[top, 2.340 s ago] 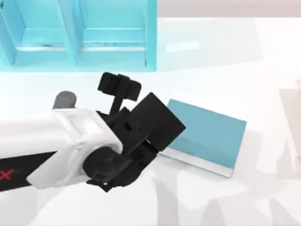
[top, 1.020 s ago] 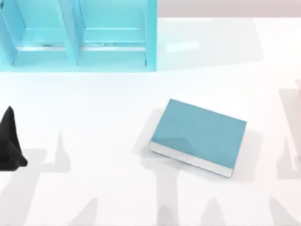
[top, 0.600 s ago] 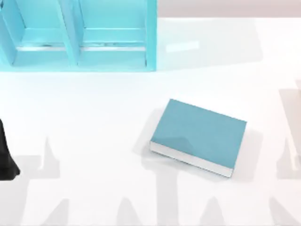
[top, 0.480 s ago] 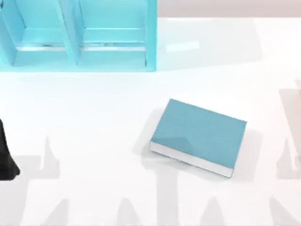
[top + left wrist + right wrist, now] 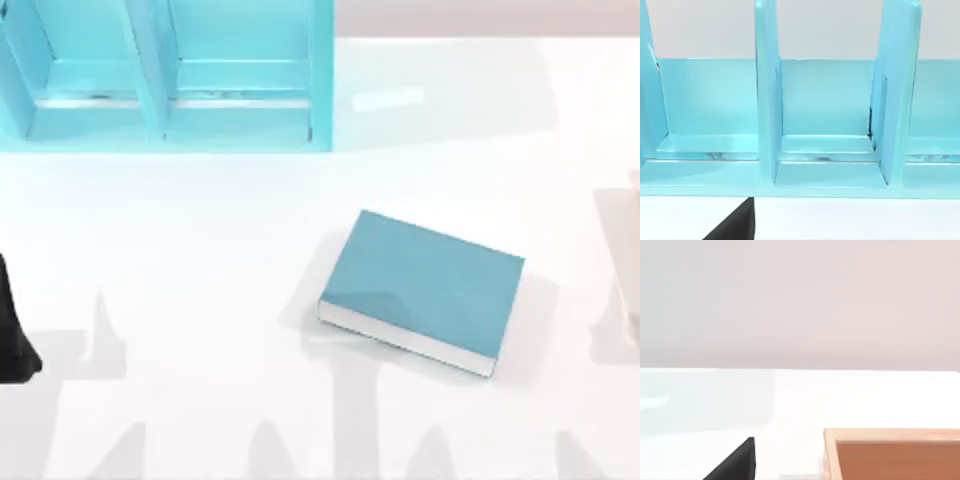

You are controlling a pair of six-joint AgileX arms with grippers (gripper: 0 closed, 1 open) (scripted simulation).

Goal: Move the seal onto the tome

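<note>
The thick closed tome [image 5: 424,290], with its plain teal-blue cover and white page edges, lies flat on the white surface [image 5: 200,250], a little right of the middle in the top view. It is turned at a slant, so one corner points toward the back and its pale page edge faces the front. Its cover is bare.

The large teal shelf unit [image 5: 165,75] with upright dividers stands along the back of the surface on the left side, well apart from the tome. Its open compartments face forward. The left wrist view looks straight into them [image 5: 827,125], with two tall dividers parting one bay from the next and a shallow lip running along the front.

The left arm is parked at the far left edge of the top view, where a dark pointed part of it [image 5: 12,340] rises from the border. A black wedge of the left claw [image 5: 735,225] sits at the low edge of the left wrist view, over the white surface in front of the shelf; whether its fingers are apart or together I cannot tell.

The right wrist view has a black wedge of the right claw [image 5: 735,462] and, beside it, an orange-brown wooden box [image 5: 892,452] with a raised rim resting on the surface. How far the right claw is spread I cannot tell either.
</note>
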